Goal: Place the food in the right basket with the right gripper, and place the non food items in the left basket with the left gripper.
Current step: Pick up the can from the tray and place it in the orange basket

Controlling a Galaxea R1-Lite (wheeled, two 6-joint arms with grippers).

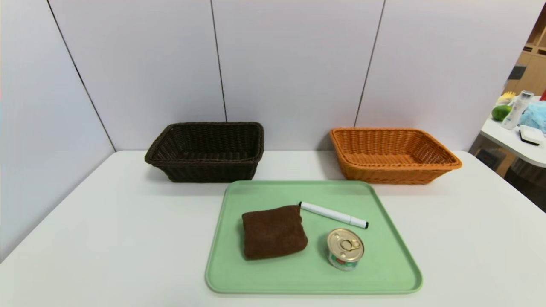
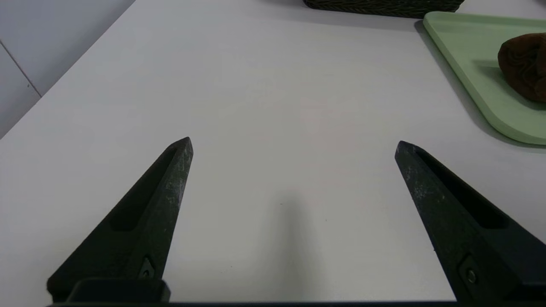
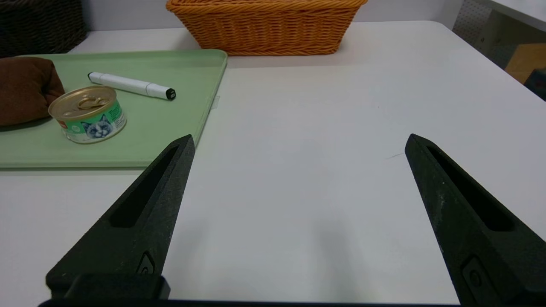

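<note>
On a green tray (image 1: 384, 273) lie a folded brown cloth (image 1: 274, 232) (image 2: 524, 64) (image 3: 25, 87), a white marker pen (image 1: 333, 214) (image 3: 130, 85) and a small tin can (image 1: 345, 248) (image 3: 88, 114) with a gold lid. Behind the tray stand the dark brown left basket (image 1: 207, 151) and the orange right basket (image 1: 392, 155) (image 3: 266, 25), both with nothing inside. Neither arm shows in the head view. My left gripper (image 2: 293, 145) hangs open over bare table left of the tray. My right gripper (image 3: 299, 140) hangs open over bare table right of the tray.
The white table (image 1: 106, 238) meets grey wall panels behind the baskets. Its right edge drops off toward a second table (image 1: 516, 136) carrying a bottle and other clutter.
</note>
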